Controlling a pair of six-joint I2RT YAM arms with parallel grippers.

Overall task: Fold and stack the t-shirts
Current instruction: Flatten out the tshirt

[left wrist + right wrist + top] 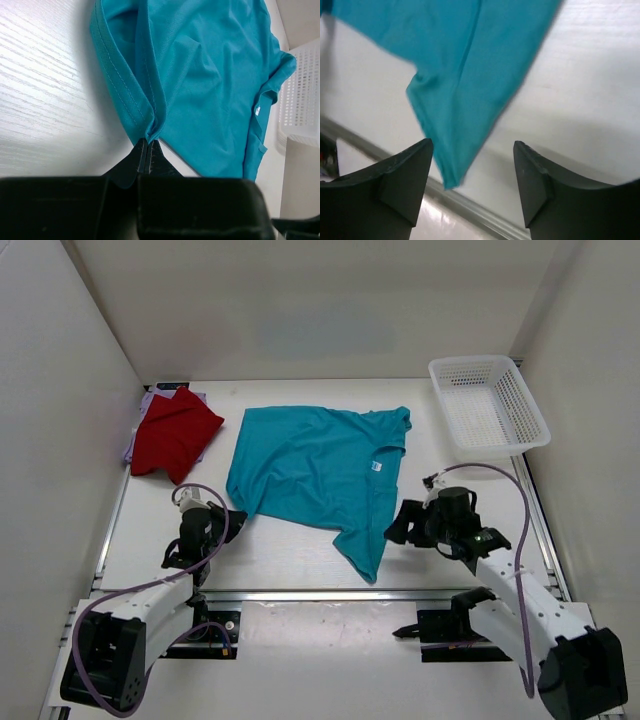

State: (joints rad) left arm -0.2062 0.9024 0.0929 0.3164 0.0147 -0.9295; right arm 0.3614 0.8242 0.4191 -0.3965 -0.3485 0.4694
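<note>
On tabletop [300,560], teal t-shirt [315,465] lying spread at ctr, one sleeve trailing toward near edge. Far R corner: white basket [525,405] sitting. Far L: red t-shirt [175,432] resting atop lavender t-shirt [152,398]. L gripper [148,150] pinching teal shirt's near-L hem corner, jaws pressed together. R gripper [472,145] hovering by trailing sleeve, jaws spread, gripping nothing.

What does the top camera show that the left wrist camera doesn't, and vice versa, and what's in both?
Only the top view: the red t-shirt on a lavender t-shirt at the far left. Only the left wrist view: the stitched hem bunched in the shut left gripper, close up. Both: the teal t-shirt and the white basket.
</note>
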